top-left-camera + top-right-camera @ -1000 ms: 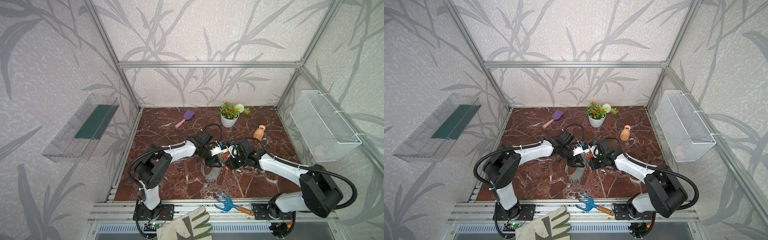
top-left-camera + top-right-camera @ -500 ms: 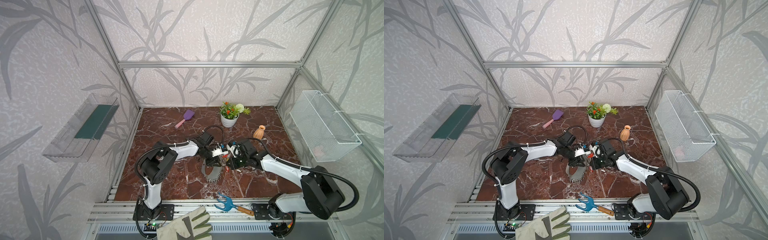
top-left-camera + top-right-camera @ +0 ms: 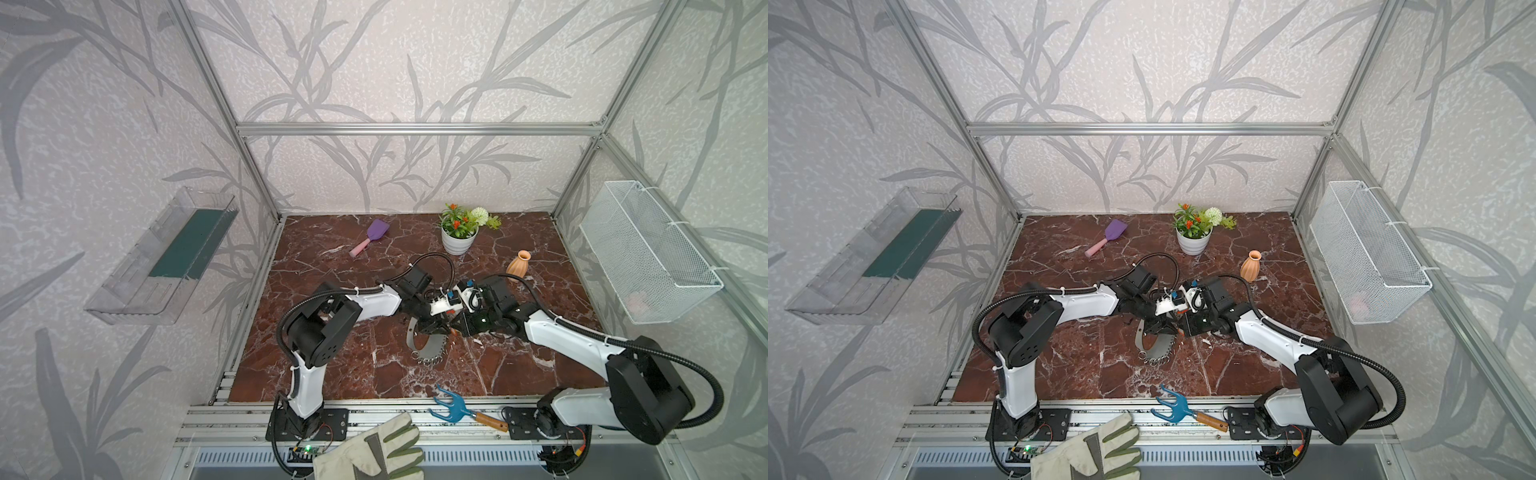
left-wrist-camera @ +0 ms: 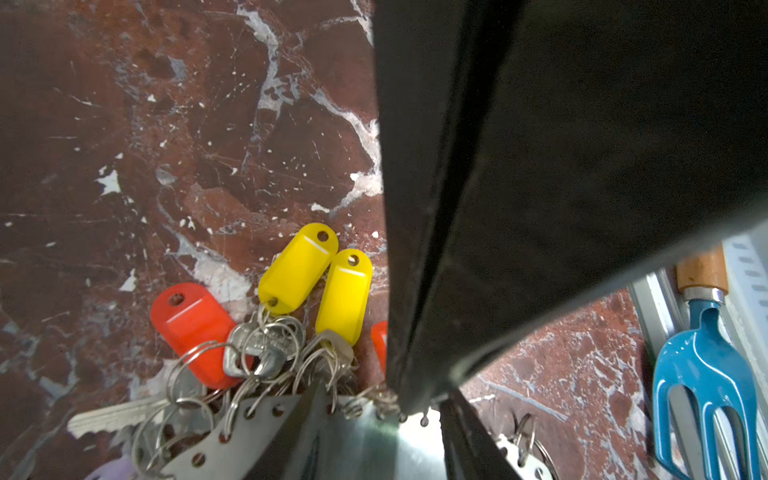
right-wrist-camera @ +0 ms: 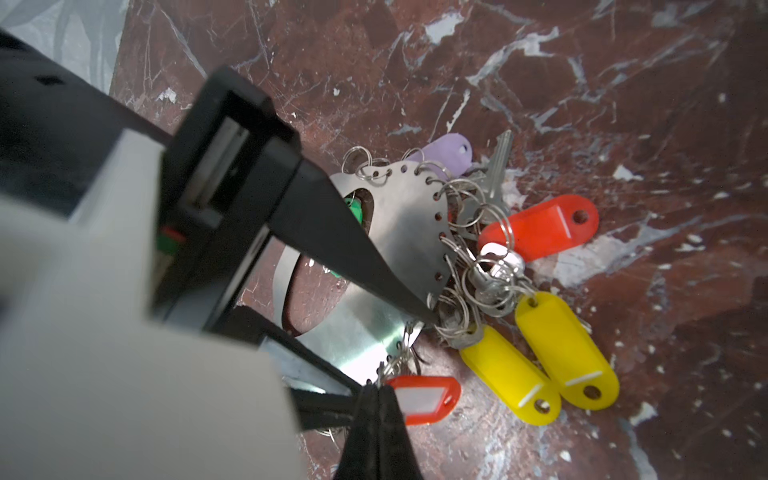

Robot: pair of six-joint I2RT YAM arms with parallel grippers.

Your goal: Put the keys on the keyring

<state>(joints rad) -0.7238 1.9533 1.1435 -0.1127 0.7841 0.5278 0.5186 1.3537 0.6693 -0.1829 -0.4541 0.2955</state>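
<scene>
The keyring, a grey metal band fringed with wire rings, lies mid-table with one end raised. My left gripper grips that band across its width. My right gripper is shut on the wire loop of a red key tag at the band's edge. Two yellow keys, another red one and a lilac one hang from the fringe rings. A green key shows under the band.
A purple scoop, a potted plant and an orange vase stand at the back. A blue hand rake and a glove lie at the front rail. A wire basket hangs on the right wall.
The left arm's elbow has swung in toward the middle. Both grippers stay together at the raised end of the keyring.
</scene>
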